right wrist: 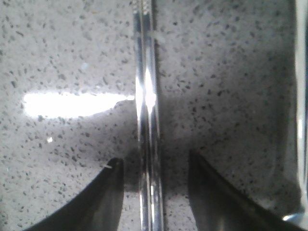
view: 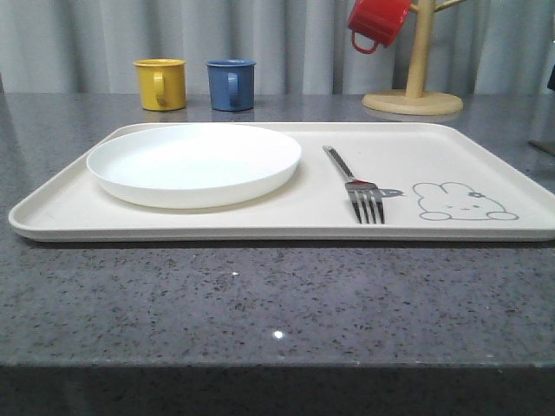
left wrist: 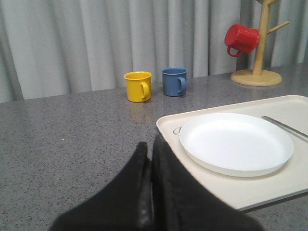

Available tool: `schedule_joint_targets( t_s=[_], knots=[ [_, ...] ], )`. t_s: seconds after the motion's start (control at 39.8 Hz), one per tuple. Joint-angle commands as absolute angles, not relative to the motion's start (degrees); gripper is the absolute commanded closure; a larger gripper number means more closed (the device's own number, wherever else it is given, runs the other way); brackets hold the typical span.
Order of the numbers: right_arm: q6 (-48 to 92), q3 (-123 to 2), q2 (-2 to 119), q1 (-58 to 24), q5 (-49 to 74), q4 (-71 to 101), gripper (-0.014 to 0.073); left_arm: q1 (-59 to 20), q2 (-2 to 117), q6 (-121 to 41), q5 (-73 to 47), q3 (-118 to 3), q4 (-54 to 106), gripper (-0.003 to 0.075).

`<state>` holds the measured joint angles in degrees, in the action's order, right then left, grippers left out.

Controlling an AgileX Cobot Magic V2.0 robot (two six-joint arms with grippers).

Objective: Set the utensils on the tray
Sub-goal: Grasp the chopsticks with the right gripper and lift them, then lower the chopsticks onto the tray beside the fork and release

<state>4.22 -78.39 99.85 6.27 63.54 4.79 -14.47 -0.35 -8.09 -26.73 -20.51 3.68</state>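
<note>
Right gripper [right wrist: 154,192] jaws open astride shiny silver chopsticks [right wrist: 147,120] on grey speckled counter [right wrist: 231,86]; left gripper [left wrist: 150,192] jaws closed, empty.

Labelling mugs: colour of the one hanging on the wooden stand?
Red mug, clearest in the left wrist view.

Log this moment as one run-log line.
silver four-tined fork: on cream rabbit tray | right gripper: open, straddling shiny metal chopsticks on countertop | left gripper: shut, empty
</note>
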Motion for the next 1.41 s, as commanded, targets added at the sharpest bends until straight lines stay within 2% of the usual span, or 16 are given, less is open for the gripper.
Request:
schedule_joint_targets(
  t_s=[0.0, 0.18, 0.33, 0.4, 0.6, 0.78, 1.08, 1.26, 1.38],
  knots=[
    [4.96, -79.57, 98.73, 4.78, 62.34, 5.49, 0.0267, -14.37, -0.42, -7.42, -21.54, -21.85, 4.24, 0.0739],
    [3.15, -79.57, 98.91, 3.96, 62.06, 3.92, 0.0412, -14.37, -0.42, -7.42, -21.54, -21.85, 4.24, 0.0739],
    [2.81, -79.57, 98.91, 3.96, 62.76, 2.36, 0.0596, -14.37, -0.42, -7.42, -21.54, -21.85, 4.24, 0.0739],
    [1.96, -79.57, 98.52, 3.96, 62.92, 2.31, 0.0649, -14.37, -0.42, -7.42, -21.54, -21.85, 4.24, 0.0739],
    [-3.67, -81.8, 94.43, 3.44, 64.53, 2.1, 0.065, -14.37, -0.42, -7.42, -21.54, -21.85, 4.24, 0.0739],
    [-9.14, -86.19, 90.85, -2.8, 69.34, 2.1, 0.065, -14.37, -0.42, -7.42, -21.54, -21.85, 4.24, 0.0739],
    [-19.07, -88.39, 93.03, -19.05, 67.26, 2.06, 0.0648, -14.37, -0.42, -7.42, -21.54, -21.85, 4.24, 0.0739],
    [-22.99, -89.21, 96.46, -22.28, 67.26, 2.06, 0.0594, -14.37, -0.42, -7.42, -21.54, -21.85, 4.24, 0.0739],
    [-23.53, -89.21, 98.13, -22.28, 68.52, 1.91, 0.0587, -14.37, -0.42, -7.42, -21.54, -21.85, 4.24, 0.0739]
  ],
)
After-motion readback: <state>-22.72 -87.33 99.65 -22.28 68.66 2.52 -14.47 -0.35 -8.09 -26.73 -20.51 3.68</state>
